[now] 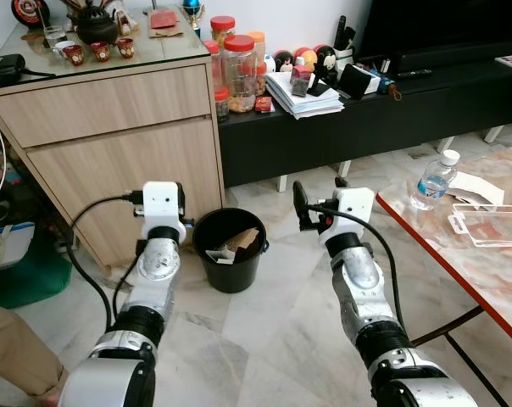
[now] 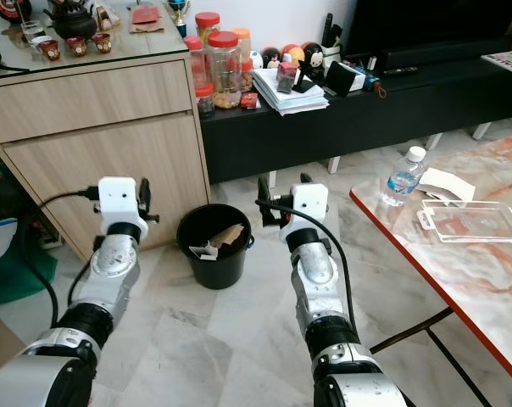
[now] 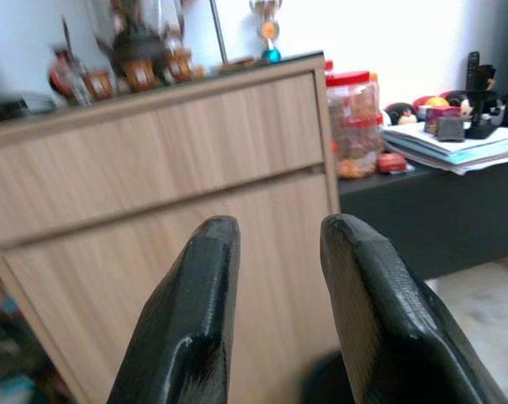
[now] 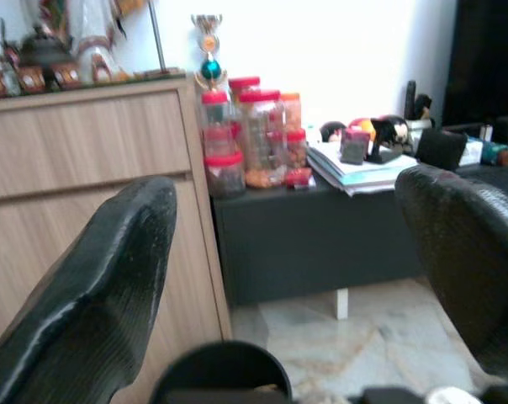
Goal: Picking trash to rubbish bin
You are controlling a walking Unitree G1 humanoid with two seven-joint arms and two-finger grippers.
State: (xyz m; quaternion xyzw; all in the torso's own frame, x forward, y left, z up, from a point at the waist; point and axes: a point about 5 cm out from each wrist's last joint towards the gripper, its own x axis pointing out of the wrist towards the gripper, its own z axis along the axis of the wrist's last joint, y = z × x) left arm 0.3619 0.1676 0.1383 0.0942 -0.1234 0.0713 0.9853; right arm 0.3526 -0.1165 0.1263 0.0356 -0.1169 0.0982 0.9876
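Note:
A black rubbish bin [image 1: 230,254] stands on the tiled floor before the cabinet, with paper and cardboard scraps [image 1: 239,244] inside. My left gripper [image 1: 180,206] hovers just left of the bin, open by a narrow gap and holding nothing [image 3: 279,244]. My right gripper [image 1: 320,197] hangs right of the bin, wide open and holding nothing [image 4: 288,189]. On the marble table [image 1: 459,271] at the right lie a plastic water bottle [image 1: 432,180], a clear plastic package [image 1: 492,225] and a piece of paper [image 1: 476,188].
A wooden cabinet [image 1: 112,144] with tea ware stands behind the bin. A low black bench [image 1: 366,127] carries jars [image 1: 239,72] and papers. A green bag [image 1: 23,271] and a person's leg [image 1: 10,352] are at the left. Open tiled floor lies between my arms.

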